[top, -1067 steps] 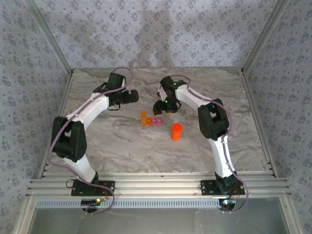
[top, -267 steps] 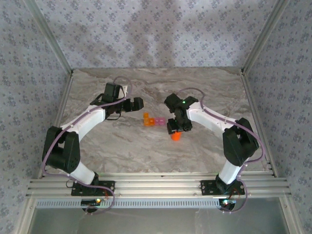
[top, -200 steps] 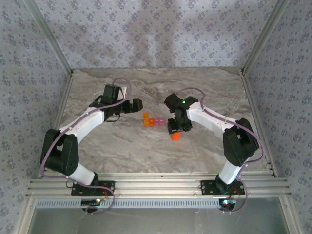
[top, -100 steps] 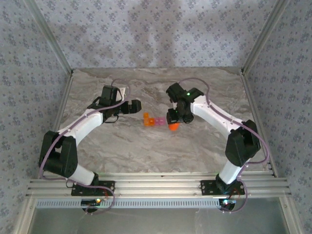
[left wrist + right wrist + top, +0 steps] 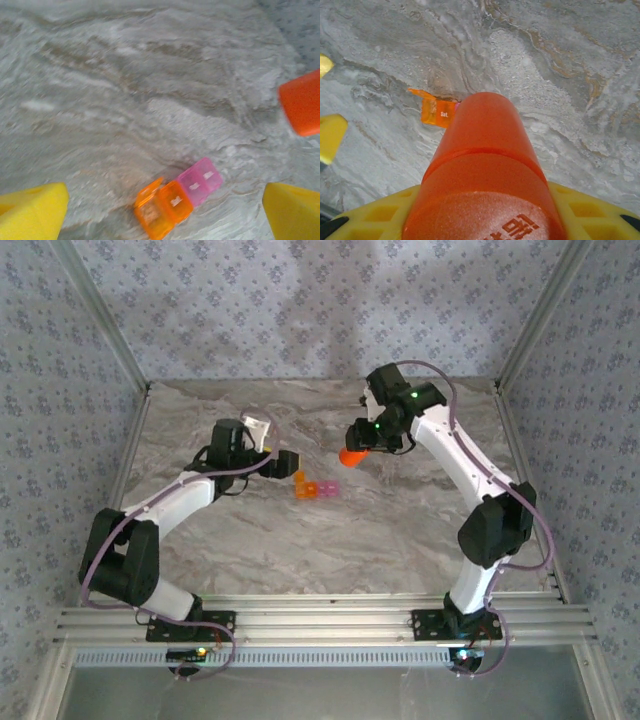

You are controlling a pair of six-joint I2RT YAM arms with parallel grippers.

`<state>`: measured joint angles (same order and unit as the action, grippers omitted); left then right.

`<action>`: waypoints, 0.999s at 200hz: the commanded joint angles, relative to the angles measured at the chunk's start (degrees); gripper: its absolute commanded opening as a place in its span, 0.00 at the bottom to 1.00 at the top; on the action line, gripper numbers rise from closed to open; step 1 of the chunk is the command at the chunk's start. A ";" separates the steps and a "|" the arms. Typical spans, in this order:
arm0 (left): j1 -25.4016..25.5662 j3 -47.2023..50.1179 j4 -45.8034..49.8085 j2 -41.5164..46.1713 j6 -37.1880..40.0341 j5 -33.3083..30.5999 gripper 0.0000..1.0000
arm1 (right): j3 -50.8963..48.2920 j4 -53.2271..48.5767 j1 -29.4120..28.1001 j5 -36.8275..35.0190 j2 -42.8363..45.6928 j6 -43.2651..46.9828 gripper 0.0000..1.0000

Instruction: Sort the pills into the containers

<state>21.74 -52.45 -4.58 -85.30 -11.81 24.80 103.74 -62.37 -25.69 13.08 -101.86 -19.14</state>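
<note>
Containers (image 5: 314, 488) (image 5: 177, 197) (image 5: 437, 111): joined translucent orange and pink cubes on marbled counter (image 5: 400, 530); tiny white print, orange one reads "Sat".
Right end effector (image 5: 362, 447): clamped on smooth orange bottle (image 5: 351, 456) (image 5: 485, 165).
Left end effector (image 5: 288, 462): fingers spread wide, holding nothing, beside containers.

R claw (image 5: 360, 445) clamped on orange bottle (image 5: 351, 456). The bottle sticks out of the jaws tilted, free end aimed toward L claw (image 5: 286, 462), and looks clear of the marble table (image 5: 400, 530). The containers (image 5: 314, 489) sit on the table btwn the two claws, a bit base-side of both. Orange cmpt (image 5: 300, 487) is on the L-claw side, pink cmpt (image 5: 327, 488) on the R-claw side, the two joined. L claw tip is just beside the orange end, pointing at it; contact can't tell at this res. L jaw gap unreadable from up here. The bottle is near the pink end but apart from it. Both arms bend inward, claws roughly facing each other.
</note>
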 commanded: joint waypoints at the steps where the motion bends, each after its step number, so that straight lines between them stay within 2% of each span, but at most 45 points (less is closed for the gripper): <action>1: 1.73 -0.51 -9.10 -0.94 5.06 6.05 0.99 | 3.88 -3.29 1.46 5.95 -1.85 2.78 0.36; 26: 3.09 -2.50 -11.45 -3.40 8.30 9.11 0.99 | 5.90 -2.77 4.02 10.39 -3.26 2.74 0.36; 73: 5.06 -7.58 -13.42 -8.48 12.17 10.07 0.99 | 8.86 -1.61 7.52 17.52 -5.86 1.02 0.36; 147: 7.96 -14.07 -9.31 -12.62 20.85 13.93 0.98 | 9.72 -1.38 7.24 23.25 -7.80 -0.21 0.36; 200: 8.81 -14.83 -8.98 -13.40 22.55 14.16 0.95 | 10.25 -0.60 6.57 26.07 -8.79 -1.32 0.36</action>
<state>30.39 -65.12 -13.96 -97.76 8.43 36.99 111.96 -63.02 -18.41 35.83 -109.93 -19.25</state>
